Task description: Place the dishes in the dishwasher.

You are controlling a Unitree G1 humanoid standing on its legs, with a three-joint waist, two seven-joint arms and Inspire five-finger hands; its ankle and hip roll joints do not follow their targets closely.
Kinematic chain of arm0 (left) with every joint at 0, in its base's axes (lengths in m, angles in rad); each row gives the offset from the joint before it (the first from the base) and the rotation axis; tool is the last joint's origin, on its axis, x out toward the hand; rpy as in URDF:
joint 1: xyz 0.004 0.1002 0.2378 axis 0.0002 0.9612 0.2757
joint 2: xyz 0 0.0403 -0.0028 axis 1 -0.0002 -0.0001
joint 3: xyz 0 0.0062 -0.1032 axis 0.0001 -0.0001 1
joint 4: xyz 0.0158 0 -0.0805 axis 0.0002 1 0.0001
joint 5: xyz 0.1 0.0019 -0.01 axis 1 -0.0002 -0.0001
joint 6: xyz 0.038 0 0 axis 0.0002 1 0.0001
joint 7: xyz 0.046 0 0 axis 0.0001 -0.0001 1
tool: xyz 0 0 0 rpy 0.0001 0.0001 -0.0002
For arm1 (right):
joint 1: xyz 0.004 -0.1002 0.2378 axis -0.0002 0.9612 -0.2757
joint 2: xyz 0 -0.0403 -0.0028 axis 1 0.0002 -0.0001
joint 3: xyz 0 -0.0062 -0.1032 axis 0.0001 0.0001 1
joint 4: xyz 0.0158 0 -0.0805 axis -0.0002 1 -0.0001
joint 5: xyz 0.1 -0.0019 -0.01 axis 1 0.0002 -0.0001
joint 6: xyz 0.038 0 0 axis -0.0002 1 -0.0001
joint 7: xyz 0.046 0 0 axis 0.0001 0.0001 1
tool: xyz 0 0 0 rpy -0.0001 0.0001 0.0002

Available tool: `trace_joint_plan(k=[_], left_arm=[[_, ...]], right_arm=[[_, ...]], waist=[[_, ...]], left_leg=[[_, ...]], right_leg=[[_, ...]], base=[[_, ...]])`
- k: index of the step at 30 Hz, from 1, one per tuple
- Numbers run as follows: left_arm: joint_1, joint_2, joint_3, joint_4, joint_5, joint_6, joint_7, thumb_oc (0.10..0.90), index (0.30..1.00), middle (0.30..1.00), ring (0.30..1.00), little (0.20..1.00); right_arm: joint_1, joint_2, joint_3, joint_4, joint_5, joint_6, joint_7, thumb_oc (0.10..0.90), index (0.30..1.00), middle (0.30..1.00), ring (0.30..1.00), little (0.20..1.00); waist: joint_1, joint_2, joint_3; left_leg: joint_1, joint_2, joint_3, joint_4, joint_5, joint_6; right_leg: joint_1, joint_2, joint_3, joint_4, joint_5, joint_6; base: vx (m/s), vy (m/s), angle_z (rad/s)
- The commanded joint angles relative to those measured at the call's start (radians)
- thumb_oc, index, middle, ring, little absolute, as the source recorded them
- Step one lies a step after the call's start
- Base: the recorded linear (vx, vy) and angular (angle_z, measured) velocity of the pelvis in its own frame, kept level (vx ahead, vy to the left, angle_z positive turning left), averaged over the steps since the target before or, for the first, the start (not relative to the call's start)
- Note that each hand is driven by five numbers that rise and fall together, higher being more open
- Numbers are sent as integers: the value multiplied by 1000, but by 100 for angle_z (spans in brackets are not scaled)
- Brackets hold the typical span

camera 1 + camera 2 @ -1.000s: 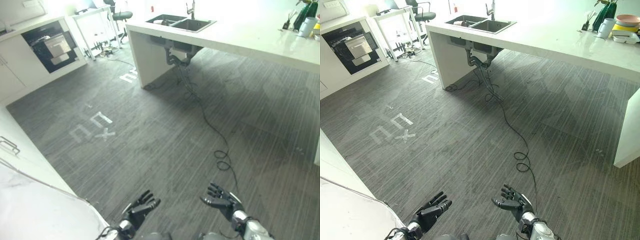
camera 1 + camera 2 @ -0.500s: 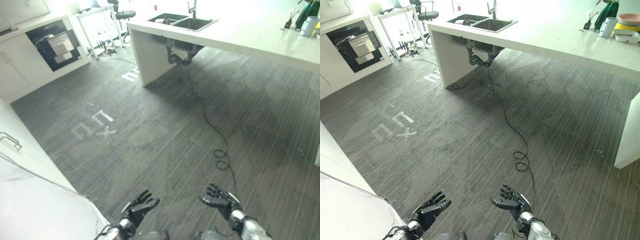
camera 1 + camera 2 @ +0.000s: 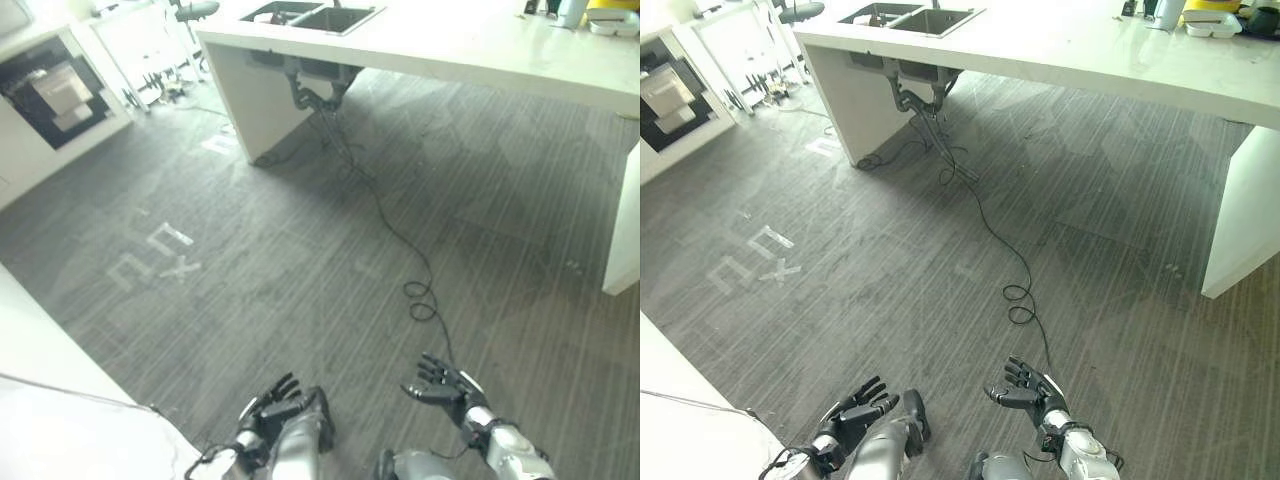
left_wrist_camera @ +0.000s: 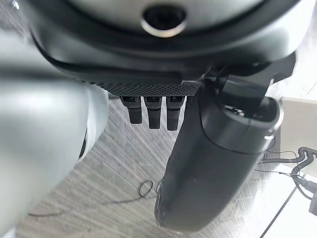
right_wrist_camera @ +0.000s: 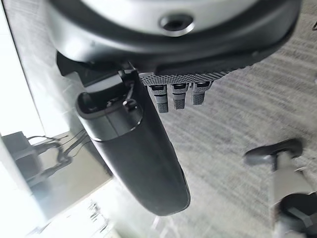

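The dishes [image 3: 1208, 14], a white cup and stacked bowls, stand at the far right end of the long white counter [image 3: 1090, 50]. The dishwasher [image 3: 55, 88], a dark front in the white cabinets, is far off at the back left. Low in front of me, above the grey floor, my left hand [image 3: 268, 398] and right hand [image 3: 440, 380] are both open and hold nothing. The left wrist view has the straight fingers [image 4: 153, 114] and the thumb [image 4: 218, 163] over bare floor. My right hand's thumb [image 5: 138, 158] is likewise free.
A steel sink [image 3: 312, 12] is set in the counter's left end, with pipes under it. A black cable [image 3: 420, 300] runs from there across the floor. White tape marks [image 3: 160, 255] lie on the floor at left. A white worktop [image 3: 50, 410] is close at lower left.
The whole picture has shifted, so the camera has moved: the counter's right leg and the dishes now show more. Both hands stay open and low.
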Motion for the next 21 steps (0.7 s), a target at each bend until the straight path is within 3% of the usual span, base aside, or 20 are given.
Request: trace_joint_plan(k=[1, 2, 4, 6, 7, 9, 11, 12, 13, 14, 17, 19, 20, 21], left_arm=[[-51, 30, 9, -90, 49, -86, -28, 800, 900, 900, 900, 900], [-58, 35, 7, -85, 69, -84, -29, 800, 900, 900, 900, 900], [-73, 49, -10, -79, 83, -89, -31, 800, 900, 900, 900, 900], [-78, 65, -27, -81, 77, -94, -28, 800, 900, 900, 900, 900], [-76, 68, -31, -87, 59, -94, -30, 800, 900, 900, 900, 900], [-69, 74, -31, -111, 63, -102, -41, 800, 900, 900, 900, 900], [-71, 86, -29, -139, 88, -93, -53, 800, 900, 900, 900, 900], [-73, 93, -31, -153, 100, -88, -53, 800, 900, 900, 900, 900], [-69, 100, -37, -165, 101, -87, -43, 800, 900, 900, 900, 900], [-57, 102, -41, -169, 101, -83, -28, 800, 900, 900, 900, 900], [-26, 99, -35, -175, 130, -77, -13, 800, 900, 900, 900, 900], [-17, 93, -32, -171, 135, -62, -3, 800, 900, 900, 900, 900], [-12, 86, -28, -159, 140, -51, 1, 800, 900, 900, 900, 900], [-5, 82, -27, -156, 144, -49, 5, 800, 900, 900, 900, 900]], right_arm=[[-34, -3, -47, -73, 27, -98, 24, 800, 900, 900, 900, 900], [-27, 0, -56, -74, 28, -101, 22, 800, 900, 900, 900, 900], [-17, 5, -63, -92, 33, -119, 9, 800, 900, 900, 900, 900], [-8, 9, -63, -110, 35, -137, -7, 800, 900, 900, 900, 900], [-11, 6, -61, -109, 23, -142, -8, 800, 900, 900, 900, 900], [-25, -4, -53, -108, -17, -144, -18, 800, 900, 900, 900, 900], [-32, -14, -57, -113, 5, -144, -27, 800, 900, 900, 900, 900], [-32, -24, -63, -119, 21, -142, -24, 800, 900, 900, 900, 900], [-30, -36, -74, -122, 19, -138, -10, 800, 900, 900, 900, 900], [-20, -34, -83, -126, -5, -130, -1, 800, 900, 900, 900, 900], [1, -23, -91, -141, -27, -115, -2, 800, 900, 900, 900, 900], [0, -23, -90, -138, -33, -110, -4, 800, 900, 900, 900, 900], [-6, -27, -83, -127, -27, -115, -3, 800, 900, 900, 900, 900], [-9, -31, -80, -126, -31, -114, 3, 800, 900, 900, 900, 900]], waist=[[19, -4, -64], [14, -3, -70], [-9, 3, -58], [-22, 17, -41], [-28, 22, -35], [-51, 34, -17], [-70, 31, -3], [-83, 17, 1], [-100, -18, 8], [-110, -28, 2], [-109, -20, -5], [-110, -30, -14], [-117, -24, -30], [-118, -19, -39]], left_leg=[[67, -46, -13, 75, -105, 27], [86, -68, -22, 75, -124, 48], [117, -117, -50, 75, -160, 101], [151, -149, -80, 75, -193, 145], [163, -153, -82, 75, -206, 153], [202, -154, -108, 75, -232, 148], [207, -154, -135, 75, -231, 136], [222, -167, -148, 75, -247, 127], [266, -203, -153, 75, -298, 125], [325, -220, -169, 75, -366, 126], [387, -219, -166, 75, -399, 125], [406, -229, -162, 75, -379, 117], [458, -222, -172, 75, -359, 99], [491, -211, -165, 75, -311, 76]], right_leg=[[224, -117, -54, -65, -45, 116], [257, -113, -60, -52, 33, 137], [153, -138, -21, 234, 113, 177], [21, -149, 12, 501, 187, 182], [-22, -145, 11, 515, 188, 174], [-134, -100, -12, 392, 162, 158], [-176, -71, -38, 178, 208, 143], [-189, -75, -45, 26, 241, 150], [-262, -136, -48, -65, 288, 186], [-331, -185, -25, -65, 323, 232], [-319, -206, -42, -65, 329, 230], [-289, -208, -48, -65, 326, 205], [-262, -182, -28, -65, 304, 183], [-240, -167, -30, -65, 282, 165]], base=[[315, 270, -15], [266, 305, 7], [201, 344, 14], [201, 307, 50], [259, 194, 50], [217, -26, 12], [181, -188, 6], [451, -237, 65], [813, -253, 100], [868, -208, 144], [653, -166, 73], [598, -219, -59], [612, -191, -77], [819, -262, -29]])
